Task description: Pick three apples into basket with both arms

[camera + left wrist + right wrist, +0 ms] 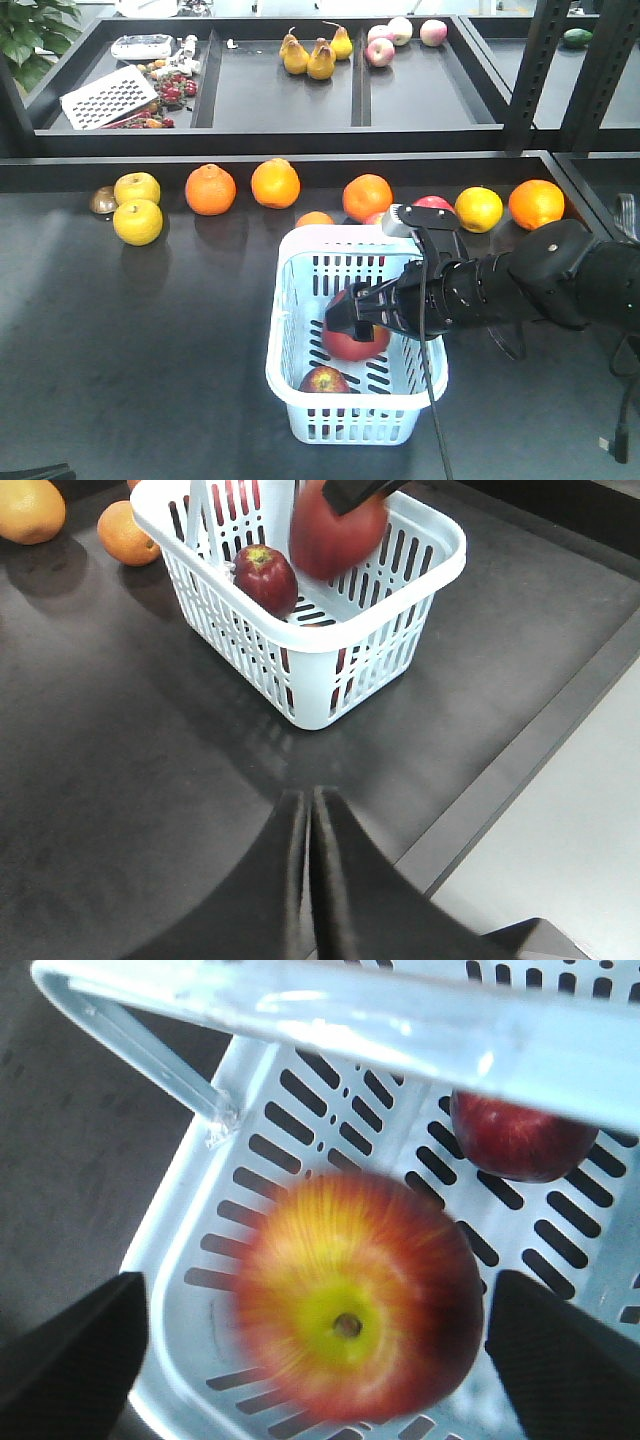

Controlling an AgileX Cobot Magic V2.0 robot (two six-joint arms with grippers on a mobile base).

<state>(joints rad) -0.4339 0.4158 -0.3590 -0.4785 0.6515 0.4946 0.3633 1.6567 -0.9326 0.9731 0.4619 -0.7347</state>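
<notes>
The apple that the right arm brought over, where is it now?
In the exterior view that apple is inside the basket, under the right end effector, whose fingers stand apart from it in the wrist view, with a second apple nearer the front wall.

Glossy plastic basket (300, 330), waxy-smooth apples (324, 381), matt dark table (130, 340).

The apple (355, 1325) under the right wrist camera is smeared with motion blur. A basket handle (400, 1020) hides the top of the second apple (520, 1135), and the basket (330, 645) is cropped at the left wrist view's top edge.
</notes>
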